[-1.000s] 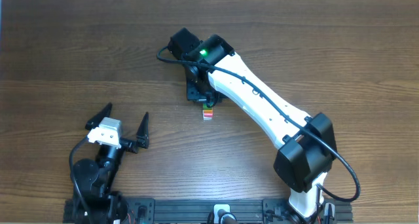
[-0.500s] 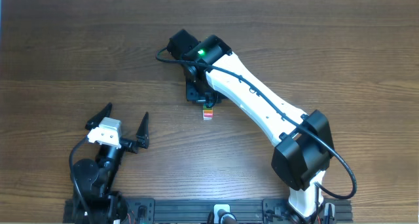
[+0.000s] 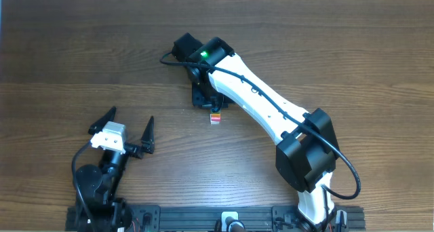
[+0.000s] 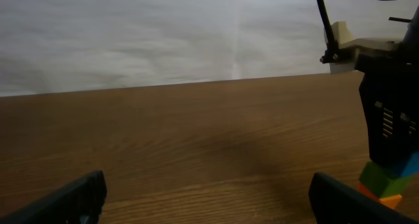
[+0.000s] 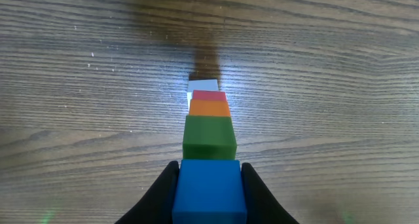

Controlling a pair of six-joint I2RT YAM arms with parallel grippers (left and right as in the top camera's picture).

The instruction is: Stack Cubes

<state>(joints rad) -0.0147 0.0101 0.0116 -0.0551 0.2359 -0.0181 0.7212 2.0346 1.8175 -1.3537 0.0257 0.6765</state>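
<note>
While blue cube (image 5: 209,192) is clamped on the stack (image 5: 209,137) by right gripper (image 5: 209,179), only release is judged left; left gripper (image 3: 131,117) is spread wide, empty.

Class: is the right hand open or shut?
Shut on the blue cube: the right hand presses fingers against both its sides, atop the green cube.
</note>
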